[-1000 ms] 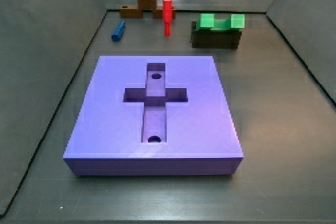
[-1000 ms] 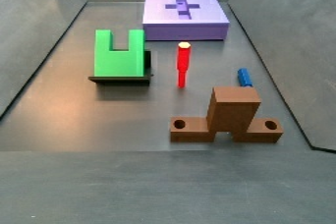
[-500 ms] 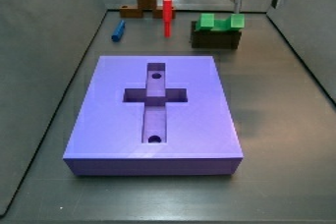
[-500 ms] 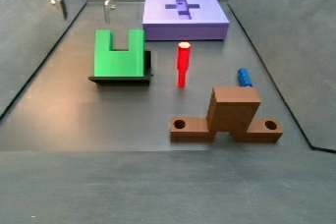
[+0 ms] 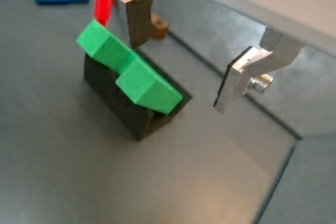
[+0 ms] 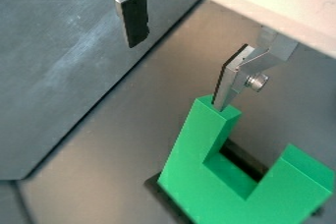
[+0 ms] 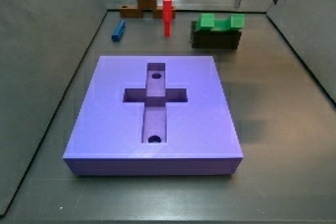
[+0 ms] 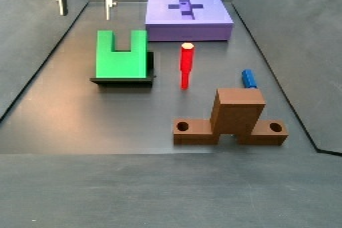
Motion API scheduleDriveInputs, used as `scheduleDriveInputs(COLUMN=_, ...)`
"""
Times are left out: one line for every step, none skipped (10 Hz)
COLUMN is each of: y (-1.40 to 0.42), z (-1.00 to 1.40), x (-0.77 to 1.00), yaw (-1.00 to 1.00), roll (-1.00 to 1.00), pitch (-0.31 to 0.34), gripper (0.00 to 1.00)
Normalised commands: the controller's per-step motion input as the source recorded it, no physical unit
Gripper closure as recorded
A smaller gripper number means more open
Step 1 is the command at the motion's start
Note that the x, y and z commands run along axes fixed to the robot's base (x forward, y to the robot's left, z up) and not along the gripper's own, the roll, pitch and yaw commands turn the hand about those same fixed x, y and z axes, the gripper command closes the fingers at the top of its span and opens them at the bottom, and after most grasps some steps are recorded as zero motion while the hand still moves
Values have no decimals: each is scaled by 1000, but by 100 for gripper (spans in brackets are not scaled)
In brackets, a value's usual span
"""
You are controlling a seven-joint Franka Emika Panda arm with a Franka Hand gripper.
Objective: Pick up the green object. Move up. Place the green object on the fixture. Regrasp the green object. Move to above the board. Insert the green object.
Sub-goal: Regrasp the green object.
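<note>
The gripper (image 8: 84, 0) hung with fingers apart and empty, at about eleven o'clock from the green object (image 8: 122, 54), which rested on the fixture (image 5: 128, 110), seemingly parked there for a regrasp.

The gripper (image 8: 83, 3) hangs with fingers apart, above and just beyond the green object (image 8: 122, 54), which sits on the fixture (image 8: 123, 79). The board (image 8: 189, 17) lies off to its side; post (image 8: 187, 64), peg (image 8: 249, 78) and block (image 8: 235, 115) farther off.
</note>
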Motion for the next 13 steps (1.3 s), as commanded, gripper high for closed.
scheduleDriveInputs(y=-223, z=0, x=0, yaw=174, roll=1000, pitch=220, gripper=0)
scheduleDriveInputs(y=-23, z=-77, x=0, yaw=429, roll=1000, pitch=237, gripper=0)
scheduleDriveInputs(y=0, z=-60, x=0, yaw=551, roll=1000, pitch=269, gripper=0)
scheduleDriveInputs(y=20, z=-26, x=11, yaw=603, roll=1000, pitch=329, gripper=0)
scheduleDriveInputs(y=0, z=-160, x=0, yaw=657, roll=920, pitch=280, gripper=0)
scheduleDriveInputs(y=14, z=-266, x=171, yaw=706, roll=760, pitch=306, gripper=0)
scheduleDriveInputs(y=0, z=-351, x=266, yaw=689, roll=643, pitch=326, gripper=0)
scheduleDriveInputs(y=0, z=-349, x=334, yaw=611, roll=597, pitch=363, gripper=0)
scheduleDriveInputs(y=0, z=-309, x=340, yaw=454, roll=629, pitch=406, gripper=0)
scheduleDriveInputs(y=0, z=-177, x=506, yaw=229, roll=740, pitch=517, gripper=0)
scheduleDriveInputs(y=-77, z=0, x=743, yaw=46, roll=783, pitch=543, gripper=0)
scheduleDriveInputs(y=0, z=-134, x=494, yaw=0, roll=580, pitch=477, gripper=0)
scheduleDriveInputs(y=-86, z=-86, x=829, yaw=0, roll=240, pitch=311, gripper=0)
